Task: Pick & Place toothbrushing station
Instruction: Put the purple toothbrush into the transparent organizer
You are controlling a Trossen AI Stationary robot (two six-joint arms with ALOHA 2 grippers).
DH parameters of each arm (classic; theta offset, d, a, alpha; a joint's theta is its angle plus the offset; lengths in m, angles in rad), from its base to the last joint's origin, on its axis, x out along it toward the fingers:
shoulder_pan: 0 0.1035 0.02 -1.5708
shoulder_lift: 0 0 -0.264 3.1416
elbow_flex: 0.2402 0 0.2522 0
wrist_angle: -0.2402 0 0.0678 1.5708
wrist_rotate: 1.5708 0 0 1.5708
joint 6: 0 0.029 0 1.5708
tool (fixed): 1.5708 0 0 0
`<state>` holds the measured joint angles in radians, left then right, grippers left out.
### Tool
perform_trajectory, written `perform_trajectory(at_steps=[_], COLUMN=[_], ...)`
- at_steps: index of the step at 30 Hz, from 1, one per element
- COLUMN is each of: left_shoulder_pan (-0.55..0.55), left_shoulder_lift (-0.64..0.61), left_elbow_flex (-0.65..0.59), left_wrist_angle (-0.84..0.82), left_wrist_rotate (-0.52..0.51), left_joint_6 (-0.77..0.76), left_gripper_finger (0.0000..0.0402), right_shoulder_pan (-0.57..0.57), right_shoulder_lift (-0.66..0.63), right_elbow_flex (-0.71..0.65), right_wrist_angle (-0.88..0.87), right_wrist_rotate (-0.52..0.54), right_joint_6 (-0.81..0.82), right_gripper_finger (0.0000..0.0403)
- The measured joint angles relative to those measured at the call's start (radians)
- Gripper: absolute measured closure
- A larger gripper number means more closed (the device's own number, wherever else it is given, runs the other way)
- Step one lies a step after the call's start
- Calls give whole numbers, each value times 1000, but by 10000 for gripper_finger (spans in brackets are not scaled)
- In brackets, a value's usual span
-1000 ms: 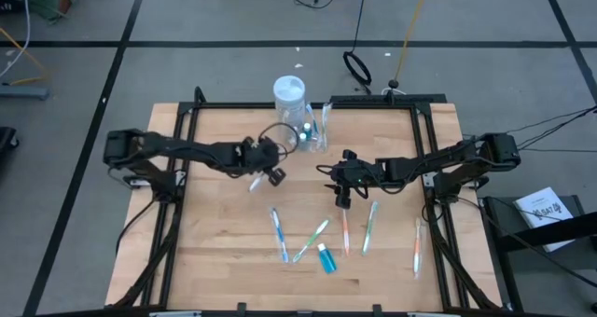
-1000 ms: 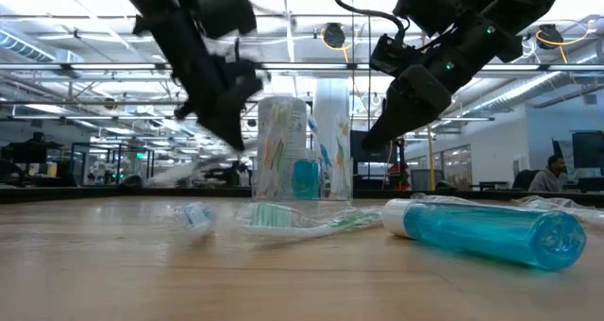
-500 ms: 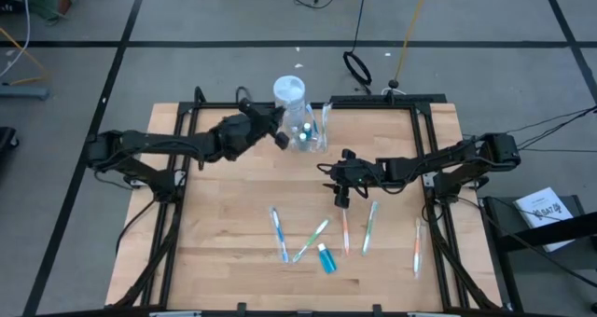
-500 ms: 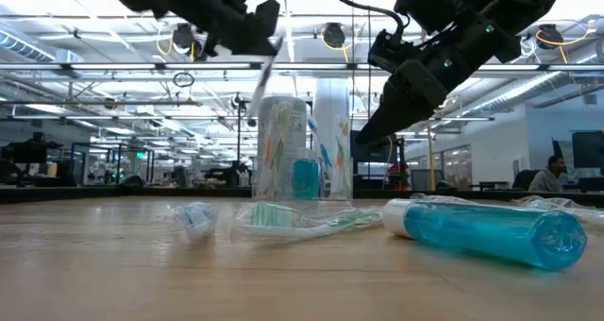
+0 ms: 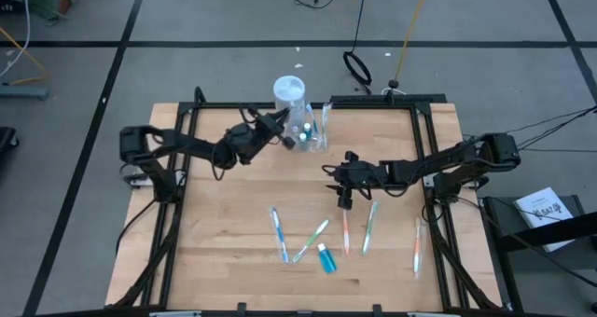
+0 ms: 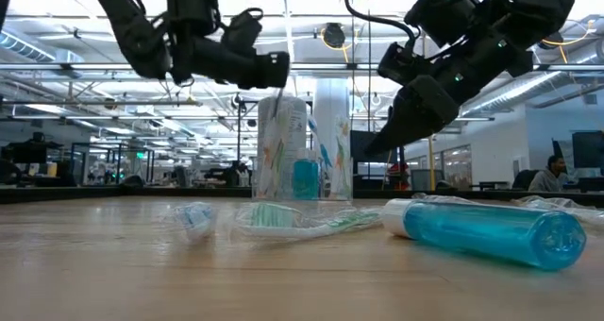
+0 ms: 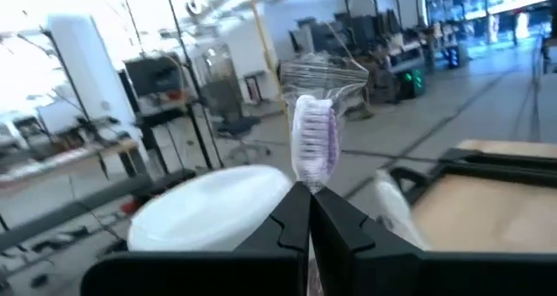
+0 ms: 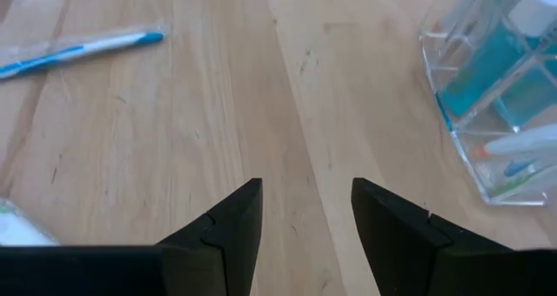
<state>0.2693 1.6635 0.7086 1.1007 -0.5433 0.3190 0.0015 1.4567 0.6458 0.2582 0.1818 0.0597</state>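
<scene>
Since a moment ago the left gripper (image 5: 283, 138) has swung from the middle of the surface (image 5: 233, 233) up toward its far edge, and it now hangs beside the clear organizer (image 5: 309, 132) and the white-lidded jar (image 5: 290, 93). Its fingers (image 7: 300, 222) are pressed together, pinching a wrapped toothbrush with purple bristles (image 7: 315, 150) that stands up between them, with the jar's white lid just beyond in the left wrist view. The right gripper (image 5: 344, 199) has barely shifted; it hovers near the middle of the surface with its fingers (image 8: 228, 226) spread and nothing between them, bare wood below. In the right wrist view the organizer, holding teal tubes (image 8: 487, 61) with white caps, sits off to one side, and a blue-handled toothbrush (image 8: 83, 50) lies flat farther away. On the near half of the surface lie several more toothbrushes: a blue one (image 5: 279, 231), a green one (image 5: 312, 240), an orange one (image 5: 345, 231), another green one (image 5: 369, 226) and one near the right edge (image 5: 417, 245). A teal tube (image 5: 326, 257) rests just beside the green toothbrush.
</scene>
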Motion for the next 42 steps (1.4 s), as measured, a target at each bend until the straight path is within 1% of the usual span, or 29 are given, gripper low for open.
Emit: perform_trajectory(at_steps=[3,8,11,13,15,21,24,28,31,38,42], left_shoulder_pan=[10,15,10,4,-4,-22,-29,-40,-54,-88,-96], left_shoulder_lift=[57,137,168,170,170,170,170,170,170,170,170], left_elbow_flex=[0,0,0,0,1,1,1,1,1,1,1], left_wrist_angle=[70,71,61,30,-4,-21,-30,-52,-51,-51,-52], left_wrist_rotate=[0,-8,-9,-16,-50,-217,-281,-302,-307,-368,-367], left_joint_6=[20,19,23,23,12,13,30,58,116,201,210], left_gripper_finger=[399,390,392,397,399,381,377,376,376,375,369], right_shoulder_pan=[0,0,0,0,0,0,0,0,0,0,0], right_shoulder_lift=[0,0,0,0,0,0,0,0,0,0,0], right_elbow_flex=[-10,-10,-10,-10,-10,-10,-10,-10,-10,-10,-10], right_wrist_angle=[33,44,44,44,45,45,45,49,53,53,54], right_wrist_rotate=[0,0,0,0,0,0,0,0,0,0,0], right_joint_6=[0,0,0,0,0,0,0,0,0,0,-1], right_gripper_finger=[234,234,234,234,234,234,234,234,234,234,234])
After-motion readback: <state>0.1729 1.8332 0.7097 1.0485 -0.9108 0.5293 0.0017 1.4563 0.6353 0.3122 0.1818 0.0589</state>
